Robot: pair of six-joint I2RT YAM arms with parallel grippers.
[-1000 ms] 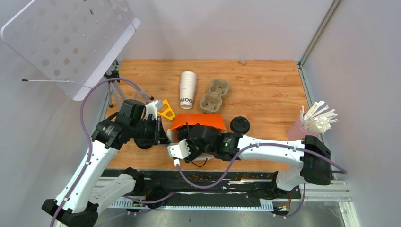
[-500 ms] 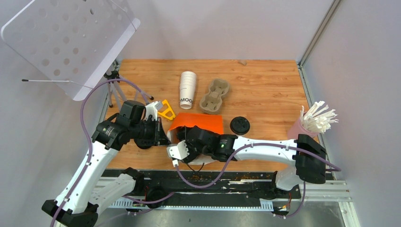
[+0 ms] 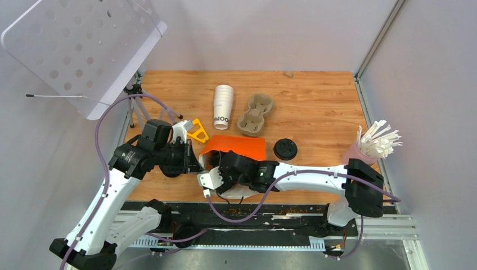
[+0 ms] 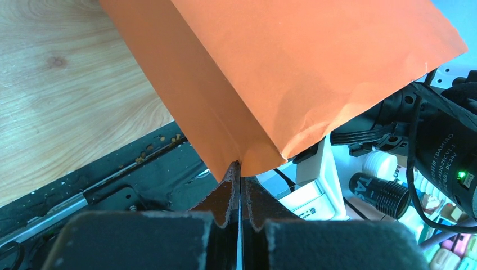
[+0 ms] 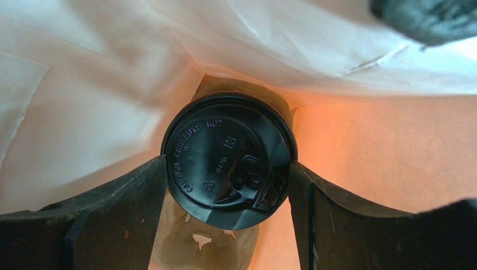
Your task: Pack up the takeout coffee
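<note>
The left gripper [image 4: 239, 171] is clamped fully closed on a folded edge of the orange paper bag [image 4: 292, 73]. Inside the bag, its walls crowd the right gripper [image 5: 228, 169], whose jaws stand wide and press both sides of the black-lidded takeout coffee cup [image 5: 228, 149]. On the wooden tabletop [image 3: 320, 107], a loose round black plastic lid [image 3: 286, 149] lies just right of the bag, well apart from the grey side wall [image 3: 427, 84].

Top view: I look down from above and behind the arm bases [image 3: 84, 250], far off, over the whole surface [image 3: 315, 95].
Left wrist view: I sit just behind the left hand [image 4: 240, 169], pressed close to the orange bag [image 4: 292, 73].
Right wrist view: I look past the right hand [image 5: 228, 174] into the bag, close on the takeout coffee [image 5: 225, 146].
Shared: the bag shows in all three.
</note>
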